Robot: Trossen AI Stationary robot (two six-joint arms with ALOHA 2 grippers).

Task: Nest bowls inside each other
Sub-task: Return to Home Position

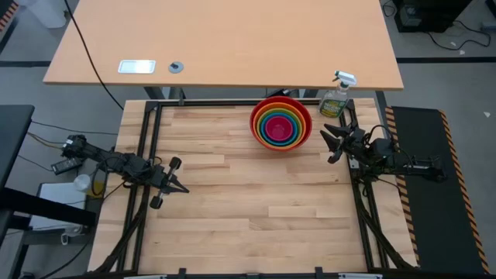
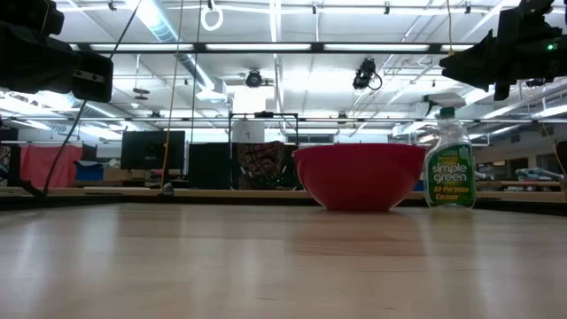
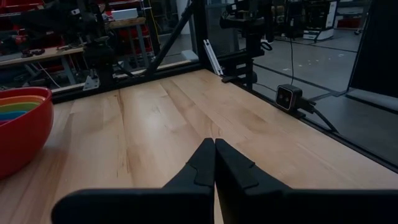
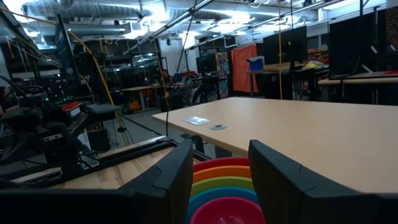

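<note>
The bowls (image 1: pixel 280 122) stand nested in one stack on the table's far right part: red outermost, then orange, yellow-green, blue and pink in the middle. The low view shows only the red bowl (image 2: pixel 359 175), resting on its base. The stack also shows in the right wrist view (image 4: pixel 227 190) and at the edge of the left wrist view (image 3: pixel 18 127). My left gripper (image 1: pixel 184 190) hovers shut at the table's left edge. My right gripper (image 1: pixel 329 146) hovers open at the right edge, just right of the bowls, with nothing between its fingers.
A clear spray bottle (image 1: pixel 335 97) with a green label stands at the table's far right corner, right of the bowls (image 2: pixel 448 164). A larger desk (image 1: pixel 225 43) lies beyond the far edge. The black frame rail (image 1: pixel 232 102) runs along the table's far edge.
</note>
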